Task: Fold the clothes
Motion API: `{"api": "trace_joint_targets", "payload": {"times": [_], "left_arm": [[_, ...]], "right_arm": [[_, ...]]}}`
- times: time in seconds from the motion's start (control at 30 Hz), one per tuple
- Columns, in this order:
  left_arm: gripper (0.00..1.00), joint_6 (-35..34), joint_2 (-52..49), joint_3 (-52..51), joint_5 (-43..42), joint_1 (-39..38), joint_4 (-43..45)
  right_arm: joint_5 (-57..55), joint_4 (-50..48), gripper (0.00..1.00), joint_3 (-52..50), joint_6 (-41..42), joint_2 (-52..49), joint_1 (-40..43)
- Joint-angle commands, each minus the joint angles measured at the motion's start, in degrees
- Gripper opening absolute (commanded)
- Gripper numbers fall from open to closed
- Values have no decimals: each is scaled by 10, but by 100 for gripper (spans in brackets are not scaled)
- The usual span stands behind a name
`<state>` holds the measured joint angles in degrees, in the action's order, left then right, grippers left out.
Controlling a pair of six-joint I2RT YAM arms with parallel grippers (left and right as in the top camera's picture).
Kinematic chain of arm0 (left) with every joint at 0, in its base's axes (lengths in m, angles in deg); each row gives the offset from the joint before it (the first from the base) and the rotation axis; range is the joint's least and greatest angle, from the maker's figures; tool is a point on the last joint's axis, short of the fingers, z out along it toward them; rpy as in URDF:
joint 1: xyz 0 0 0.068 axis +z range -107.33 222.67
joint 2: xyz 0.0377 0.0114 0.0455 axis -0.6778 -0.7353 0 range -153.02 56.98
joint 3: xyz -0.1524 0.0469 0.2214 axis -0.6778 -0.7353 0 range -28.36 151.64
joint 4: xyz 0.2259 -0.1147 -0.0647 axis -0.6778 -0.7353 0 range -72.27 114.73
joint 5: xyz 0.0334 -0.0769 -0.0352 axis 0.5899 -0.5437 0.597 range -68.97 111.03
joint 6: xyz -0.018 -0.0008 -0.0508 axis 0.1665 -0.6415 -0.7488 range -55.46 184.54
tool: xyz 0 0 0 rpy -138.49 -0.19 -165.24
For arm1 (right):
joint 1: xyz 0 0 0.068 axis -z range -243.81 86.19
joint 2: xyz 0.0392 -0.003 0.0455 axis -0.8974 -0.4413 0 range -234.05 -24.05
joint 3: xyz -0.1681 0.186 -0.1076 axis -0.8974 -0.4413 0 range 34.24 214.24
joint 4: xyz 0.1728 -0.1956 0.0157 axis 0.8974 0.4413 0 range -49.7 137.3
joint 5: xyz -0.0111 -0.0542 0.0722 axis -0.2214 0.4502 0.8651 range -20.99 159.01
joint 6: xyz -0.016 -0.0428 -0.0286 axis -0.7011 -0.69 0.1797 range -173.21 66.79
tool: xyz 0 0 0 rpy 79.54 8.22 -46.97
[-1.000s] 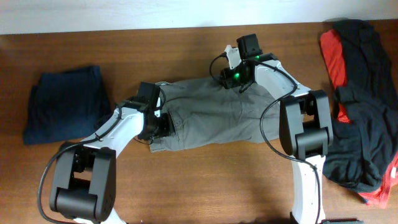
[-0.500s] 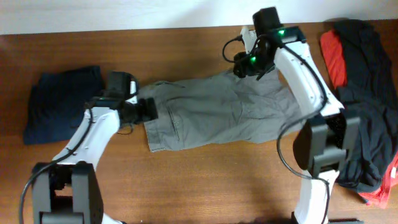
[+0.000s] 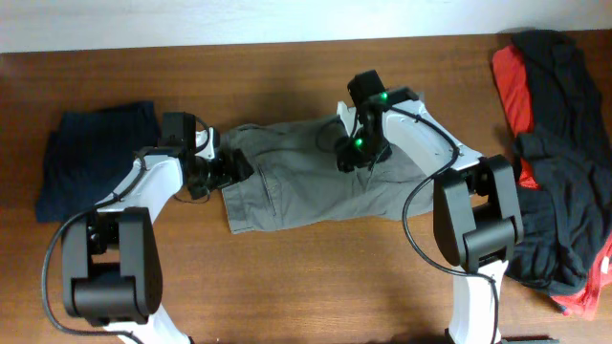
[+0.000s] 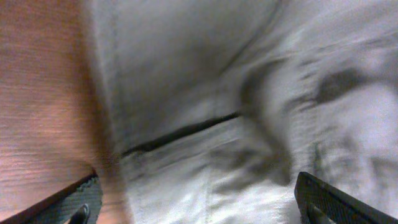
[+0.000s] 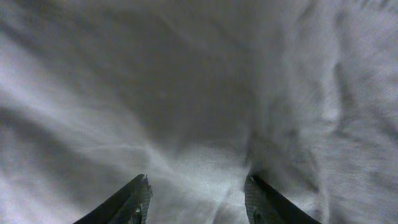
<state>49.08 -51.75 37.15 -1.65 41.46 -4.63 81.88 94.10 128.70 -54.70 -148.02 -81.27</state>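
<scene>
We are seeing a brown wooden table point(image 3: 316, 287) bearing grey-khaki cotton shorts point(image 3: 306, 186) beneath the left gripper point(image 3: 234, 170) and right gripper point(image 3: 346, 159), a navy garment point(image 3: 91, 162) leftward, black-and-red clothes point(image 3: 555, 162) rightward.

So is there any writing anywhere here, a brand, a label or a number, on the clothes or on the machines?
No text can be read in any view.
The grey shorts show only seams and a pocket slit, with no label in view.
The dark blue garment and the black and red pile show no print.
The right arm shows a green light but no legible lettering.
</scene>
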Motion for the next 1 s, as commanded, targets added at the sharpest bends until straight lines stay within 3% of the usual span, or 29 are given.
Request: {"api": "trace_joint_targets", "payload": {"times": [0.0,0.07,0.17,0.33,0.57,0.67,0.97], "left_arm": [[97,10,-59,-7,-68,-1,-2],[91,14,-66,-7,-85,-1,-2],[68,23,-68,-7,-95,-1,-2],[52,23,-68,-7,-90,-1,-12],[53,23,-68,-7,12,-1,-60],[70,23,-68,-7,72,-1,-106],[73,16,-68,-15,52,-3,-141]], "right_arm": [[-5,-14,54,-42,5,-2,2],[-5,-25,54,-61,5,-2,2],[-5,-31,54,-77,5,-2,2],[-5,-33,54,-80,5,-2,2],[-5,-33,54,-80,5,-2,2],[-5,-33,54,-80,5,-2,2],[-5,-35,54,-80,5,-2,2]]}}
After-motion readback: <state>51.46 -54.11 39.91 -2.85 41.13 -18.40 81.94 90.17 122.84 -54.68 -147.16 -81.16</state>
